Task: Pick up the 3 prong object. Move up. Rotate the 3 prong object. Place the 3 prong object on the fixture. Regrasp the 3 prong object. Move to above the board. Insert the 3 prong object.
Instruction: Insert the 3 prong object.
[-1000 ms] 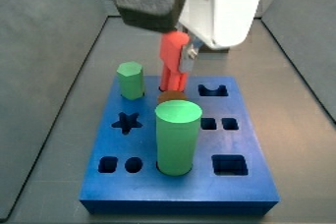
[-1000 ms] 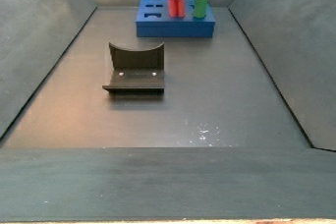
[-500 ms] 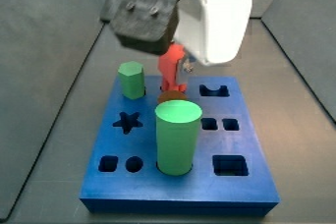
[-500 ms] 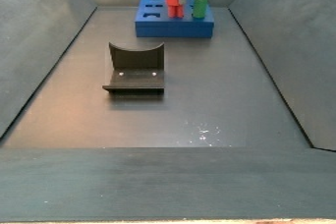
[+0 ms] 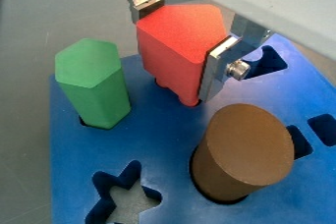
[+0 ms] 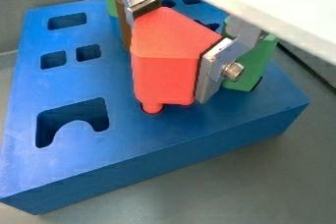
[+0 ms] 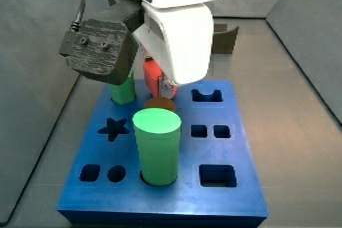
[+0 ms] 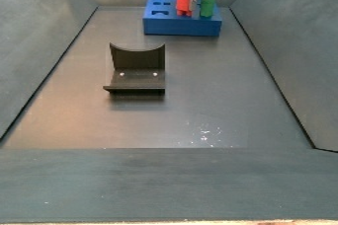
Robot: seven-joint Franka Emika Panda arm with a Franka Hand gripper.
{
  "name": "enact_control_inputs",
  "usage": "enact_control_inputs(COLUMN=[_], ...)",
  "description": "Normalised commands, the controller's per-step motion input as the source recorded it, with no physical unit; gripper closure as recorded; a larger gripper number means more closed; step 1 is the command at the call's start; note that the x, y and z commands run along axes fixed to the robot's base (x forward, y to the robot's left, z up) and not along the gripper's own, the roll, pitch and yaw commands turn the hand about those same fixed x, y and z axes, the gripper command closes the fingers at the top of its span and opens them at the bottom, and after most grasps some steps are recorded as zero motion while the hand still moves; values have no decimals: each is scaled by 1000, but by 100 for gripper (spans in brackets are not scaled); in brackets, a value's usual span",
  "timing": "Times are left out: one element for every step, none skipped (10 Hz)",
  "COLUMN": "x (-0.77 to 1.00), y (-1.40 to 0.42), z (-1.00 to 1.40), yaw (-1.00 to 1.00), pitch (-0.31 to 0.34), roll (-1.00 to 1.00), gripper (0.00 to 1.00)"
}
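My gripper [image 5: 180,41] [image 6: 175,51] is shut on the red-orange 3 prong object [image 5: 178,43] [image 6: 168,59], one silver finger on each side. The piece stands upright with its short prongs down at the top face of the blue board [image 6: 79,159] [image 5: 46,164]. I cannot tell whether the prongs are inside a hole. In a side view the arm hides most of the piece [image 7: 154,75] and the gripper; in a side view it shows small on the far board [image 8: 180,5]. The dark fixture [image 8: 134,69] stands apart on the floor, mid tray.
A green hexagonal peg [image 5: 92,81] [image 7: 123,94] stands in the board right beside the piece. A big cylinder [image 7: 156,147] [image 5: 243,154] stands in front of it. A star hole [image 7: 114,129] and square cut-outs [image 7: 207,130] lie open. Grey sloped walls [image 8: 40,61] bound the tray.
The gripper has come down with the 3 prong object, from just above the board to its top face between the hexagonal peg and the cylinder. The grip stayed shut.
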Motion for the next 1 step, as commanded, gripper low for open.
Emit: enact_control_inputs(x=[0], y=[0], z=[0], yaw=[0], pitch=[0], roll=[-13], gripper=[100])
